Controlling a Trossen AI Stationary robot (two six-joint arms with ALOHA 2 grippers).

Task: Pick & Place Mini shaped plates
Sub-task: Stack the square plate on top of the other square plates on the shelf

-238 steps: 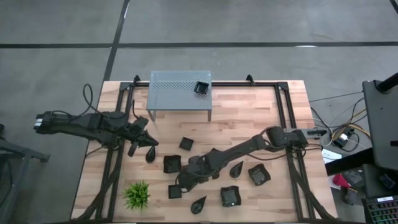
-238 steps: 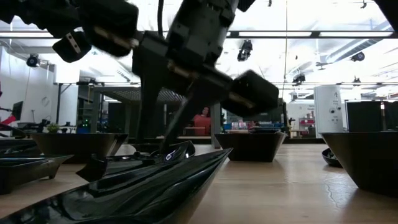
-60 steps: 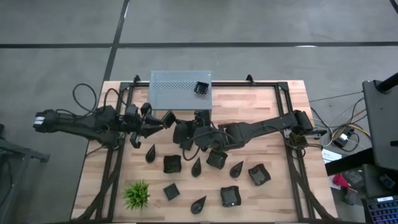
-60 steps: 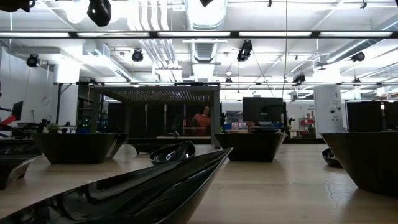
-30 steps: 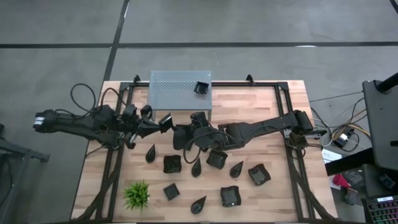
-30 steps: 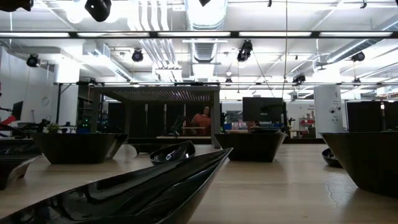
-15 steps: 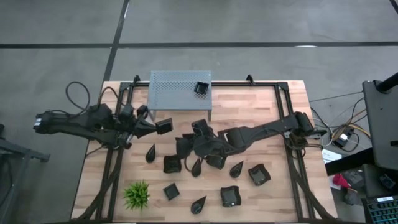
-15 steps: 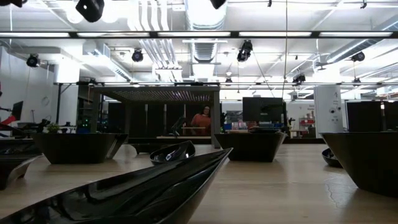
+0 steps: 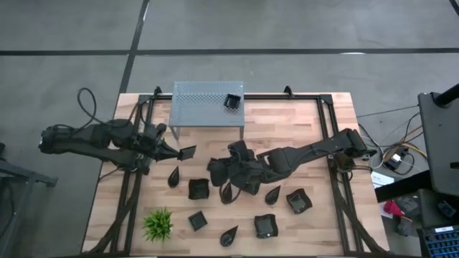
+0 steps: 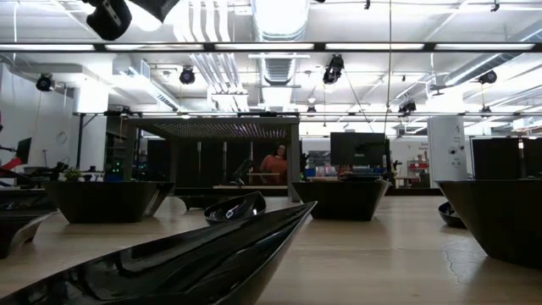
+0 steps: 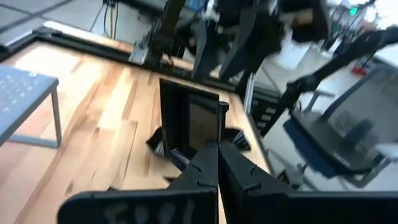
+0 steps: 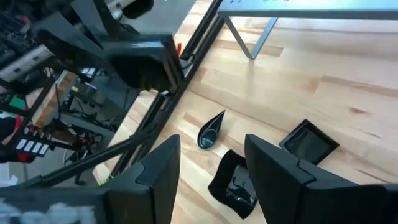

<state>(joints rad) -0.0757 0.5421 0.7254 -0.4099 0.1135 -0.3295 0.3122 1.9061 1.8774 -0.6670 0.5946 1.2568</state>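
Several small glossy black plates, square (image 9: 198, 188) and teardrop-shaped (image 9: 173, 177), lie flat on the wooden table (image 9: 287, 122). Another square plate (image 9: 233, 102) sits on the grey perforated shelf (image 9: 204, 100). My left gripper (image 9: 178, 153) is at the table's left, shut on a square plate (image 11: 189, 118) above the table. My right gripper (image 9: 217, 169) hangs open over the table's middle, a short way right of that plate, with nothing between its fingers (image 12: 165, 168). My left gripper pinches the square plate's rim (image 11: 202, 142) at one edge between its two fingers (image 11: 233, 168). The fingers come about level from the table's left. The plate stands on edge beyond the fingertips, lifted clear of the table.
A small spiky green plant (image 9: 158, 224) stands near the front left corner. Black frame rails (image 9: 326, 122) run along the table's sides and back. Bare wood lies right of the shelf. In the low view, plates (image 10: 195, 254) crowd the foreground.
My right gripper has drawn back from my left gripper toward the table's near-right. My left gripper has tipped forward, and the square plate in it has shifted slightly toward the near edge, still clear of the table.
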